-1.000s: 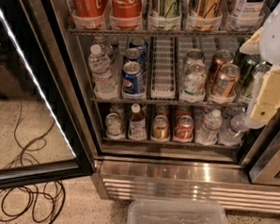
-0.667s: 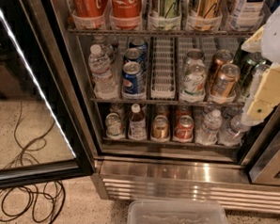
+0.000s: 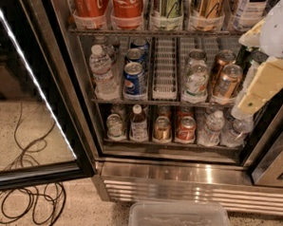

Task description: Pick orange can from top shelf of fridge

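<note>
The fridge (image 3: 183,179) stands open, its black-framed glass door (image 3: 31,92) swung out to the left. On the top shelf (image 3: 151,32), clear holders carry a row of tall cans. The orange can (image 3: 207,2), gold-orange with dark streaks, is fourth from the left, between a green can (image 3: 167,6) and a white can (image 3: 252,4). Its top is cut off by the frame edge. My gripper (image 3: 266,82), white with cream-yellow parts, hangs at the right edge in front of the middle shelf, below and to the right of the orange can and not touching it.
Two red Coca-Cola cans (image 3: 110,7) stand at the left of the top shelf. The middle rack holds water bottles, blue cans (image 3: 134,79) and copper-orange cans (image 3: 225,82). The lower rack holds bottles and cans. A clear plastic bin (image 3: 178,217) sits on the floor in front, cables (image 3: 27,206) to the left.
My gripper has shifted slightly up and to the left at the right edge. The cans and the door have not moved.
</note>
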Controlling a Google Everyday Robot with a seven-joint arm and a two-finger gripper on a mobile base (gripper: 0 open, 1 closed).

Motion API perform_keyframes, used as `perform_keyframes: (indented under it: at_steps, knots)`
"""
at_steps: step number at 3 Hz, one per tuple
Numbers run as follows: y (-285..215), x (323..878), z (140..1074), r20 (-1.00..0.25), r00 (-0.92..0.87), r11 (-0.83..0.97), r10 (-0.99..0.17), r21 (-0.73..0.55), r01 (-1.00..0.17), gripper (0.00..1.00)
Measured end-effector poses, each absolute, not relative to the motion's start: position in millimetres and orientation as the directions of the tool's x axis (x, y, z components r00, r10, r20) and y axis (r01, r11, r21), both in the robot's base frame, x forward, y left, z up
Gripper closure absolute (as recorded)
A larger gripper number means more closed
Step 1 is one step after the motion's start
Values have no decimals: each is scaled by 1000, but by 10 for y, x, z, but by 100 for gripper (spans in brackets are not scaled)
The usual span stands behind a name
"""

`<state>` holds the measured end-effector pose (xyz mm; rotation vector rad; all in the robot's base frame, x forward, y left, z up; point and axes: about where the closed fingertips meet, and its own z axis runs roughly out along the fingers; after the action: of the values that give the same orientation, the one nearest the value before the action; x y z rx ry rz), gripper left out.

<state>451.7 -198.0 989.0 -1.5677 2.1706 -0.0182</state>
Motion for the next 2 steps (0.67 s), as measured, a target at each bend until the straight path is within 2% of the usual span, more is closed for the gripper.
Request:
perform_keyframes:
  at_steps: [2]
  knots:
    - [-1715, 4744, 10283, -714, -290, 597, -638, -220, -771, 0]
